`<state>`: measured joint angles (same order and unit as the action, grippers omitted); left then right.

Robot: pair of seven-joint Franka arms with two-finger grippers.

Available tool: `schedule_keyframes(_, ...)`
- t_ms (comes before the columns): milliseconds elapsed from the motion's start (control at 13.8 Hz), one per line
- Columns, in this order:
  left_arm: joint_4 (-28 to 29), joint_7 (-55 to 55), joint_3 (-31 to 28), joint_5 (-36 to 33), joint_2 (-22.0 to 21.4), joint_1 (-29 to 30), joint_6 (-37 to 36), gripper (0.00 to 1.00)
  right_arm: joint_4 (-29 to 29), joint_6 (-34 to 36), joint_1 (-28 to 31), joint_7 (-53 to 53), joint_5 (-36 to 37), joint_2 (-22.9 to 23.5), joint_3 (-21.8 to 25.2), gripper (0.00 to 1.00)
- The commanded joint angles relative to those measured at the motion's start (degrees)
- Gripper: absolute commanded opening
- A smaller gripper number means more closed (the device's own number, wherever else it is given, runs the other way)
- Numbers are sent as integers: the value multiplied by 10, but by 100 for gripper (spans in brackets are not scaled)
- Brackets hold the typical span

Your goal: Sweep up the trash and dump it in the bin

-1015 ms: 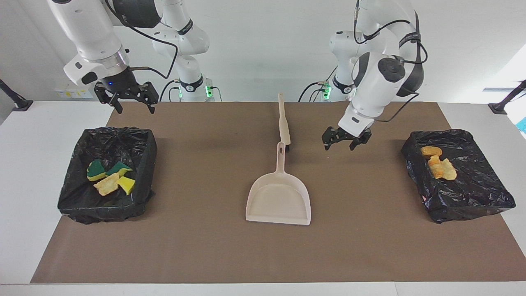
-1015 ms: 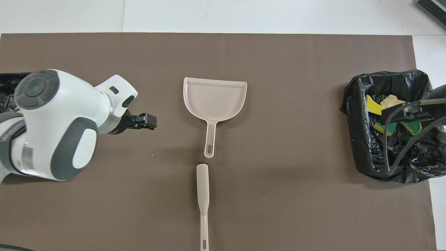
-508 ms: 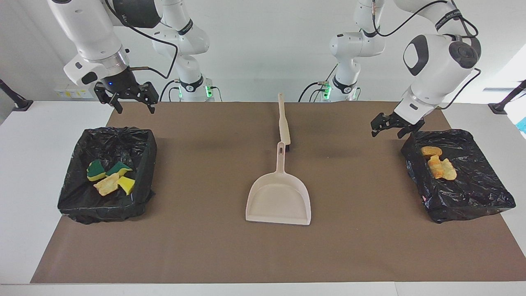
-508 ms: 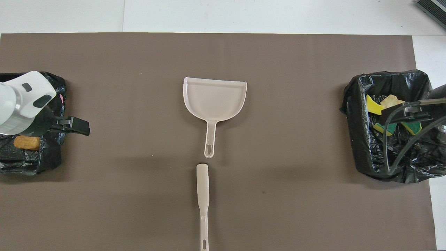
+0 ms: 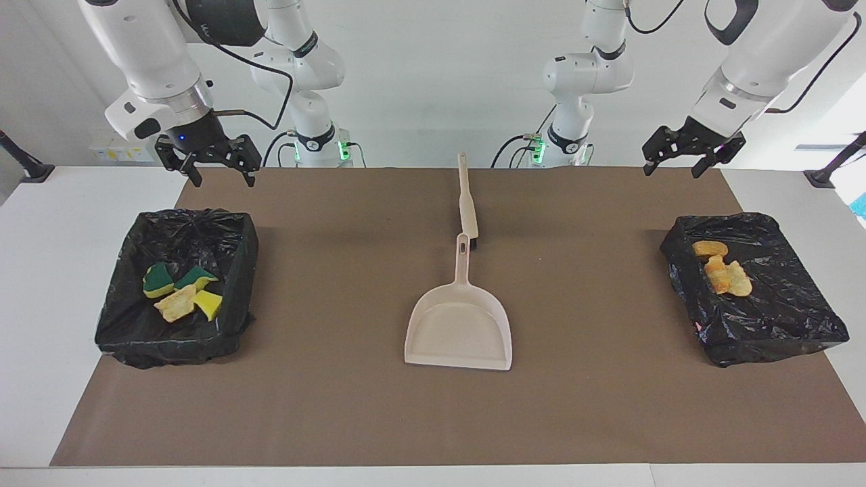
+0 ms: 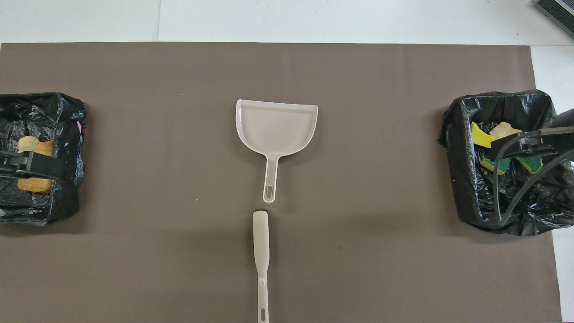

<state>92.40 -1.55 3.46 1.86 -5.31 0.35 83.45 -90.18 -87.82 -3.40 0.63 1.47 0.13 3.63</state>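
Note:
The trash lies in two black-bagged bins. Yellow-and-green sponge pieces with one tan chunk (image 5: 179, 292) (image 6: 489, 137) sit in the bin (image 5: 122, 335) (image 6: 462, 179) at the right arm's end. Tan-orange chunks (image 5: 722, 270) (image 6: 35, 185) sit in the bin (image 5: 778, 325) (image 6: 67, 134) at the left arm's end. My right gripper (image 5: 223, 177) (image 6: 515, 146) hangs open and empty, high over its bin. My left gripper (image 5: 672, 169) (image 6: 31, 163) is also open and empty, raised over its bin.
A beige dustpan (image 5: 460, 331) (image 6: 276, 125) lies in the middle of the brown mat (image 5: 338, 406), mouth away from the robots. A beige brush (image 5: 467, 203) (image 6: 261, 251) lies in line with its handle, nearer to the robots.
The left arm rose and swung from beside the dustpan's handle out to the bin at its own end, its gripper empty. The right arm did not move.

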Motion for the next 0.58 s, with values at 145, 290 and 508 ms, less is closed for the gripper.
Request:
schedule_keyframes(145,9,10,1,-12,-17,3,13,100,-17,-10,2,3,-9,-13,1,100)
schedule_keyframes(290,8,12,1,-12,-16,-3,19,100,-17,-10,2,2,-9,-13,1,100)
schedule_keyframes(508,8,39,2,-10,-15,0,44,100,-17,-10,2,3,-9,-13,1,100)
